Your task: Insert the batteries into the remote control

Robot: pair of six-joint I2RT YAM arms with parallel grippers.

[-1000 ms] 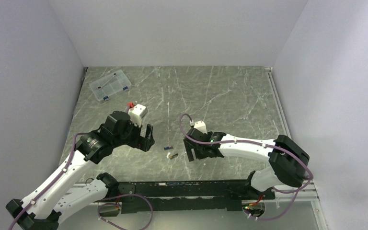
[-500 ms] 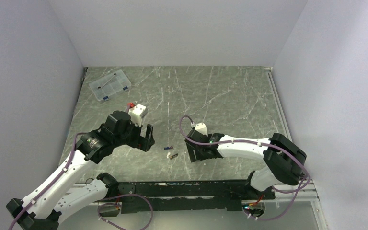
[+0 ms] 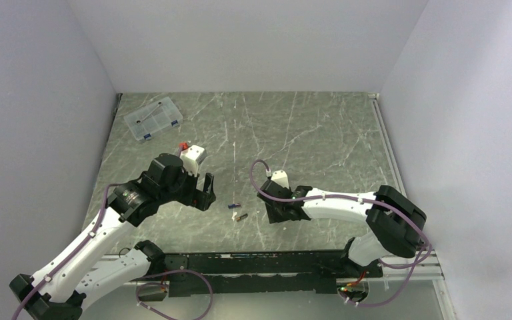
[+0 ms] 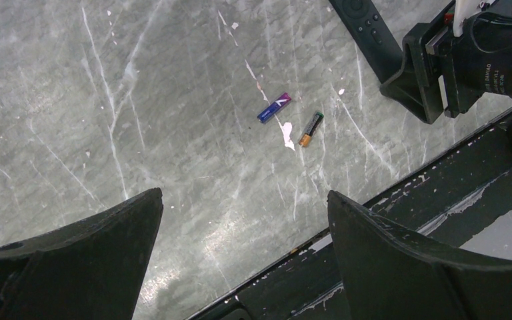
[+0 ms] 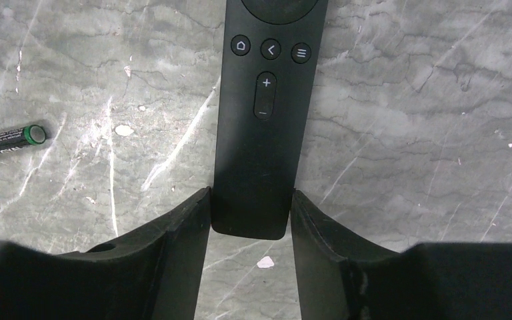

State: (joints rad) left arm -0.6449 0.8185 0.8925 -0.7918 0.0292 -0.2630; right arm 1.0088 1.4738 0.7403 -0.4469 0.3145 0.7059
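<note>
The remote control [image 5: 267, 133] is a slim black bar lying flat on the marble table, buttons up. My right gripper [image 5: 251, 200] has its two fingertips pressed against both long sides of the remote's near end. From above, my right gripper [image 3: 277, 212] covers most of the remote. The two batteries lie loose to its left: a blue-banded one [image 3: 235, 205] and a dark one with a gold end [image 3: 241, 216]. The left wrist view shows both batteries [image 4: 273, 107] [image 4: 311, 129] and the remote's far end [image 4: 367, 30]. My left gripper [image 3: 207, 192] hangs open above the table, holding nothing.
A clear plastic compartment box [image 3: 153, 119] stands at the back left. A black rail [image 3: 260, 261] runs along the table's near edge. White walls enclose the left, back and right sides.
The right gripper's jaws have narrowed from wide apart until they meet the remote's sides, and the arm has settled slightly lower. The left arm has not moved.
</note>
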